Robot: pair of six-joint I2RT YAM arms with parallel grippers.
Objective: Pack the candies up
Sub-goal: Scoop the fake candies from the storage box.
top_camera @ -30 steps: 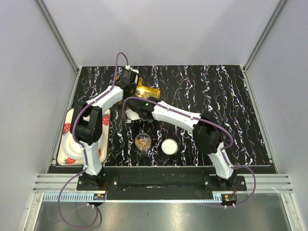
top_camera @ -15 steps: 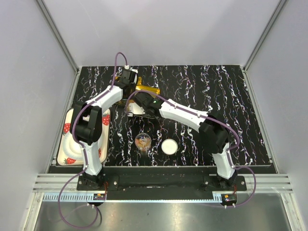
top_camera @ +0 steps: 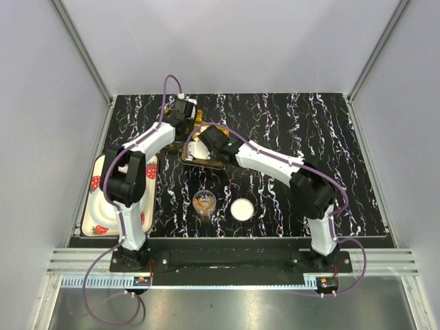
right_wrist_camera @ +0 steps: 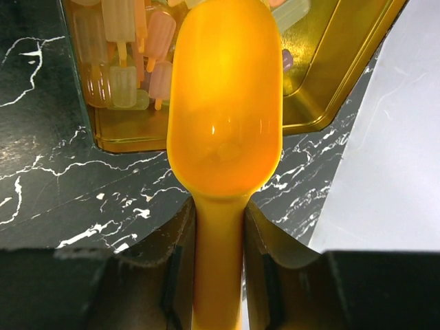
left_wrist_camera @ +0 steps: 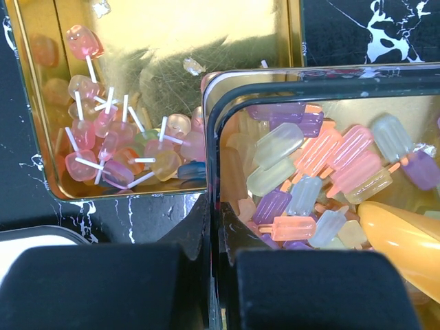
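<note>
Candies (left_wrist_camera: 323, 172) by scoop (right_wrist_camera: 227, 117), tight in R tool (right_wrist_camera: 220, 230)

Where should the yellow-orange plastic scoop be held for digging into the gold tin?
The yellow-orange plastic scoop: grip its narrow straight handle from the rear, as the right gripper has it; it fits between the jaws, while the wide rounded bowl is free to dip among the popsicle-shaped candies.

We see a lab test cell, not a home: plain grey walls (top_camera: 240, 41) in aluminium framing (top_camera: 82, 49) enclose a black marbled tabletop (top_camera: 323, 137), left arm (top_camera: 155, 141) and right arm (top_camera: 268, 158) bolted to its near-edge base plate (top_camera: 227, 256).
</note>
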